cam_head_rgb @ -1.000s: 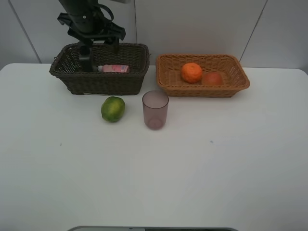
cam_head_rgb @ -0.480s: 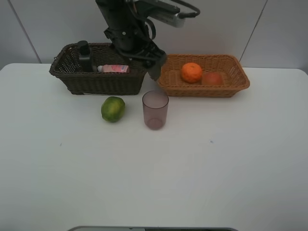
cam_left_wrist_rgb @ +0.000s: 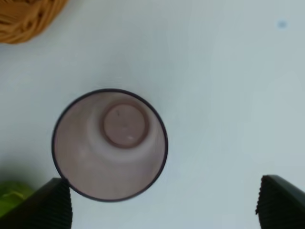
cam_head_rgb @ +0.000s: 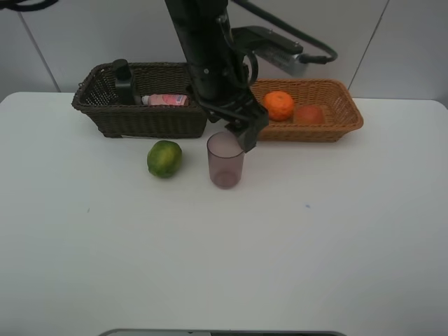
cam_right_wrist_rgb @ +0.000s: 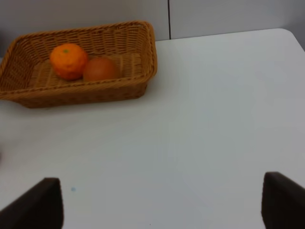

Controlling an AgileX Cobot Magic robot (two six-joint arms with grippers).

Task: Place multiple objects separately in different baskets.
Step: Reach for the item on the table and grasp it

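Exterior high: pump bottle (cam_head_rgb: 124, 82), pink bottle (cam_head_rgb: 166, 100) in dark basket (cam_head_rgb: 140, 119); orange (cam_head_rgb: 279, 106), peach (cam_head_rgb: 310, 114) in tan basket (cam_head_rgb: 301, 131). Green fruit (cam_head_rgb: 164, 158), mauve cup (cam_head_rgb: 225, 164) on table (cam_head_rgb: 315, 245), not yet basketed. Left gripper (cam_head_rgb: 243, 136) spread wide, empty, above mauve cup; right gripper (cam_right_wrist_rgb: 162, 205) parted, empty.

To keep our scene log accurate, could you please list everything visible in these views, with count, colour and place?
table: one, white, under everything
dark basket: one, dark brown wicker, back left of the table
tan basket: one, orange-tan wicker, back right
pump bottle: one, dark, upright at the dark basket's left end
pink bottle: one, pink with a white cap, lying in the dark basket
orange: one, orange, in the tan basket
red-orange fruit: one, beside the orange in the tan basket
green fruit: one, on the table in front of the dark basket
cup: one, translucent mauve, upright on the table right of the green fruit
left arm: one, black, reaching down to the cup
left jaws: open, over the cup
right jaws: open over bare table, only the dark tips showing
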